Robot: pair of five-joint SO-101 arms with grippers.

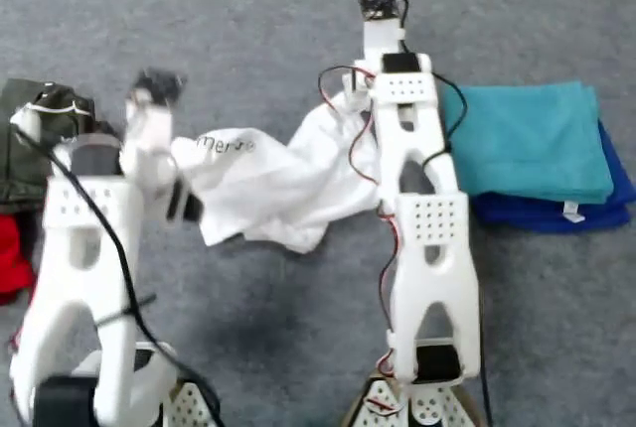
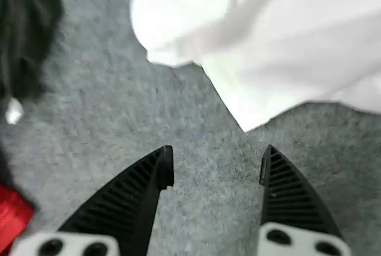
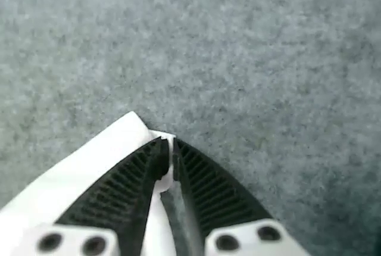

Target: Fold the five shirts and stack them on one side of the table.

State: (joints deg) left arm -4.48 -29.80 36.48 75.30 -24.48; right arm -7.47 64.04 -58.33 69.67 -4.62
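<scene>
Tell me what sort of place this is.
Probably a robotics lab bench rather than a home: the left arm and right arm stand at a grey carpeted table, a crumpled white shirt between them, a folded teal shirt stacked on a blue shirt.

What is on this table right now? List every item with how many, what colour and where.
white shirt: one, white, crumpled at mid-table between the two arms
teal shirt: one, teal, folded, on top of the blue shirt at the right side
blue shirt: one, blue, folded, under the teal shirt
dark green shirt: one, dark green, bunched at the left edge
red shirt: one, red, at the left edge, nearer the arm bases
table: one, grey, under everything
left gripper: one, black fingers, open above bare table beside the white shirt
right gripper: one, black fingers, shut on an edge of the white shirt
</scene>
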